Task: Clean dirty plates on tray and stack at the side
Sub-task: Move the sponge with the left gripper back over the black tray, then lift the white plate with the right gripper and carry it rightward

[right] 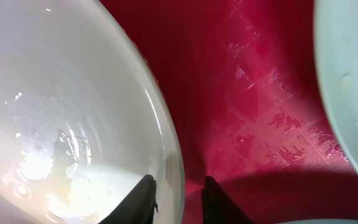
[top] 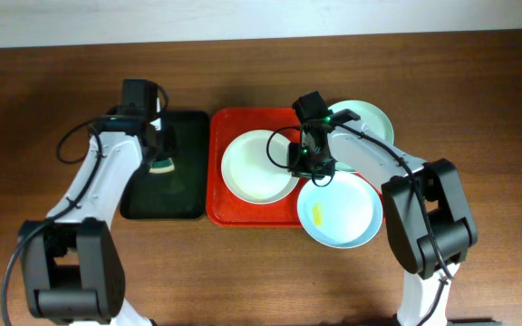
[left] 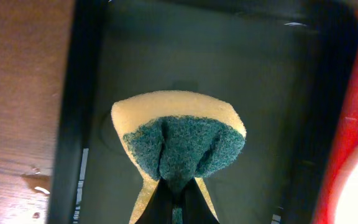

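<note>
Over black tray (top: 188,186) left claw (left: 178,185) clenches sponge (left: 179,134); right claw (right: 178,182), released, straddles white plate (right: 55,112) on red tray (right: 241,93).

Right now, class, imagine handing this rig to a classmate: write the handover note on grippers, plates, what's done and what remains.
Left gripper: shut on the sponge, over the black tray.
Right gripper: open, straddling the white plate rim on the red tray.
Mint green plate and blue plate overhang the tray's right side; blue has a yellow smear.
Done: nothing stacked.
Left: wipe plates, stack beside tray.
</note>
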You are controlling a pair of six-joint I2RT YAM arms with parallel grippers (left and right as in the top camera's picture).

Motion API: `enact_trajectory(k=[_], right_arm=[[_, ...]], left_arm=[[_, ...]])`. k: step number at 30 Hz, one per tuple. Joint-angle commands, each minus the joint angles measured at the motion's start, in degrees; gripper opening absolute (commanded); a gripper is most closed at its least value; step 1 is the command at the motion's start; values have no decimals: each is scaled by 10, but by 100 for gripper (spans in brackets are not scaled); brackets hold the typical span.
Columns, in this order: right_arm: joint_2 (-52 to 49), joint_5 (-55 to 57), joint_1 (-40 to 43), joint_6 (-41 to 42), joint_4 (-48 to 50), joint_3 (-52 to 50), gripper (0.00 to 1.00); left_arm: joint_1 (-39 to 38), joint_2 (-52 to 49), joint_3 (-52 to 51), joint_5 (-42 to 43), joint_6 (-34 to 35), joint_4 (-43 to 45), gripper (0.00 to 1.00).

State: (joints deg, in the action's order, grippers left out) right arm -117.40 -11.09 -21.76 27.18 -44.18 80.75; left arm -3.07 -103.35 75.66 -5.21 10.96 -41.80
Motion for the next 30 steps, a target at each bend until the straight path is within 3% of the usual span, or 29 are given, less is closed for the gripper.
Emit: enact_trajectory(k=[1, 13, 14, 16, 22, 30], right_arm=[[-9, -3, -4, 1, 1, -3, 27], [-9, -3, -4, 0, 0, -3, 30], [-9, -3, -4, 0, 1, -3, 28], [-9, -3, -4, 0, 1, -3, 4], [-9, -3, -2, 0, 0, 3, 4], [-9, -99, 32, -33, -58, 80, 4]], left_arm=[[13, -32, 3, -6, -30, 8, 0], [13, -73, 3, -6, -50, 16, 0], [13, -73, 3, -6, -50, 15, 0], [13, -73, 3, -6, -50, 14, 0], [13, -73, 3, -6, -50, 17, 0], [13, -73, 3, -6, -51, 21, 0]])
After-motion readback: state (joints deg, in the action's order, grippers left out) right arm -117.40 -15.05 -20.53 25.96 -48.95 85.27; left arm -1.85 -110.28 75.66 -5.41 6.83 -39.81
